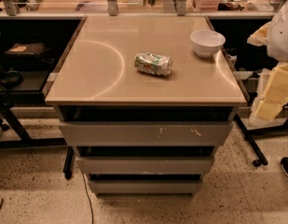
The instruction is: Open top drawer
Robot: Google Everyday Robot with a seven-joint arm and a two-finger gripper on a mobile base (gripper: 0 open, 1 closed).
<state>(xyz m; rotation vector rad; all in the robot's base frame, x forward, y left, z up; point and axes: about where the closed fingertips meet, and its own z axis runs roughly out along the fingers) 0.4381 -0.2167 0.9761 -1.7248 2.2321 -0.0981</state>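
We see the top drawer right under the tan top, w/ white scratch marks on its grey front. It looks shut, or nearly so. A dark gap sits between it & the tan top. Two smaller drawers sit lower down, under the tan top too. On the tan top lie a squashed can near the middle & a white bowl by its far right corner. The gripper is in view just past the right edge of the tan top, wide open & not holding sth.

What could go wrong, we think: the top drawer has no handle, so the gripper may slip off the flat front. It may also hook a lower drawer by mistake, b/c all 3 look alike. A hard tug could shake the tan top & make the squashed can roll off.
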